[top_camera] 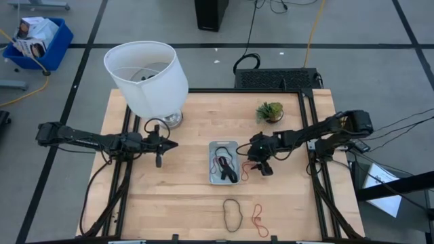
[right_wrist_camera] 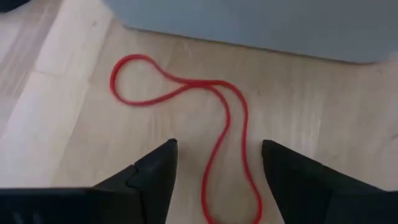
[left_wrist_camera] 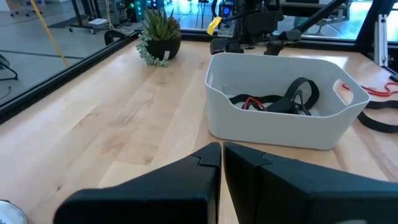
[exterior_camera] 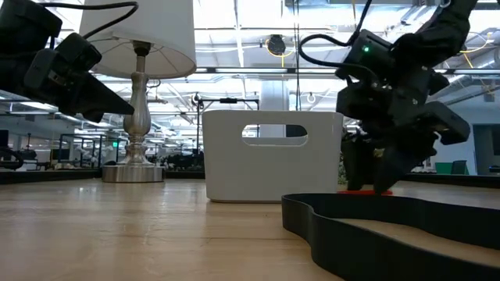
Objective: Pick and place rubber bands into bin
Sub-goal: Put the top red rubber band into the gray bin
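- We see two slim dark arms, the left arm [top_camera: 88, 140] and the right arm [top_camera: 319, 132], each built of jointed black segments.
- Black cables loop along both arms.
- The right gripper [right_wrist_camera: 217, 163] has two matte black wedge-shaped fingers with stepped inner edges.
- The left gripper [left_wrist_camera: 222, 163] has the same angular black fingers with notched tips.
- A small green light [exterior_camera: 364, 50] glows on the right arm's bulky black wrist housing.

No readable text, label, brand, number or sign anywhere on table, bin, lamp or arms; printing on papers in crate [top_camera: 35, 37] too small to read.
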You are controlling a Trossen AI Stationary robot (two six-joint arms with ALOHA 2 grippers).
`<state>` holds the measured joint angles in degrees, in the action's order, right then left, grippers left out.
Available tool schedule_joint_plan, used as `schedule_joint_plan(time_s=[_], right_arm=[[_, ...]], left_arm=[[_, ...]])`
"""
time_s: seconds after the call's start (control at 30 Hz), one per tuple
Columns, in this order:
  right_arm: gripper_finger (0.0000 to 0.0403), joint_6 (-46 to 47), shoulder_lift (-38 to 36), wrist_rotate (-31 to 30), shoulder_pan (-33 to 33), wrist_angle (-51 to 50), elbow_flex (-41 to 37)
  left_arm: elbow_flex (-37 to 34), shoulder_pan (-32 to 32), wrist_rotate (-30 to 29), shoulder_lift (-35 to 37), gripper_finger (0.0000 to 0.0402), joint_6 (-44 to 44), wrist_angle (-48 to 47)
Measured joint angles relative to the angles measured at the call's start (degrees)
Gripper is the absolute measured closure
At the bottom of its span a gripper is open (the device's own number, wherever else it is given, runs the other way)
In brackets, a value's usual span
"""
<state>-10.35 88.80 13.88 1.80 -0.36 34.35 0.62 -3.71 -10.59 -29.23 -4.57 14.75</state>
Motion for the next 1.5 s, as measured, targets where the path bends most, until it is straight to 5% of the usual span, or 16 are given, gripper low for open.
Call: schedule_joint_plan(time_s=[0.27, 0.6, 0.8, 1.27, 1.5], right_arm=[[0.0221, -1.07, 6.02, -3.36, -1.57, -0.31, 0.04], [0.0394, -0.90, 8.45, -2.48, -3.47, -0.09, 0.20], [0.0401, -1.20, 3.19, -4.45, -4.83, -2.53, -0.28], [0.0403, 1.01, -25.53, -10.96, -12.42, -12.29, -0.44], [0.0403, 0.77, -32.99, -11.30, -12.83, -11.65, -0.35]], left_arm=[[0.00, -0.01, -0.02, 0.00, 0.0376, 0.34, -0.01], [0.00, -0.01, -0.03, 0.00, 0.0376, -0.08, 0.01], [0.00, -0.01, -0.04, 0.00, 0.0376, -0.66, 0.01], [0.00, -0.01, -0.09, 0.01, 0.0376, -0.50, 0.28], [0.00, 0.01, -0.11, 0.00, 0.0376, -1.23, 0.38]])
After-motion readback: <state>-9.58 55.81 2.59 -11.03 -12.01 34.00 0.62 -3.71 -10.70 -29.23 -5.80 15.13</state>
